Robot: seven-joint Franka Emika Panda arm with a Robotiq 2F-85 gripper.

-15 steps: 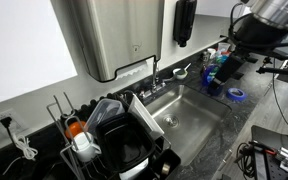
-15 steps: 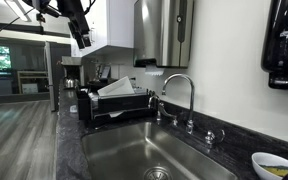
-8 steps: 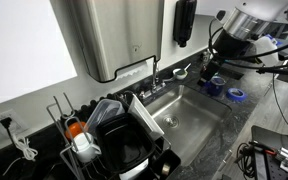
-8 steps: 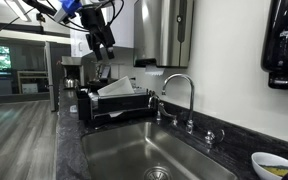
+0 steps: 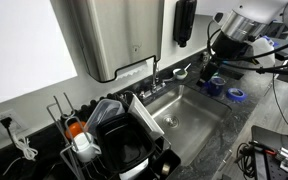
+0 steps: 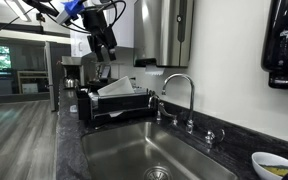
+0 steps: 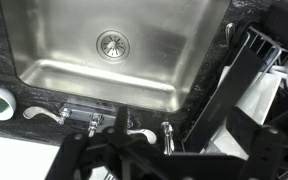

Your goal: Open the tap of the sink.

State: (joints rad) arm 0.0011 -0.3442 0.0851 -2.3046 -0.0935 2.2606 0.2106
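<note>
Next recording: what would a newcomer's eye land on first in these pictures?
The wide steel sink fills the foreground, with the thin chrome tap arching at its back rim. A loaded black dish rack stands at its far end, and the robot's hand hangs high in the air, well apart from the tap.

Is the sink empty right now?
Empty: in the wrist view the sink shows only bare steel around its drain.
</note>
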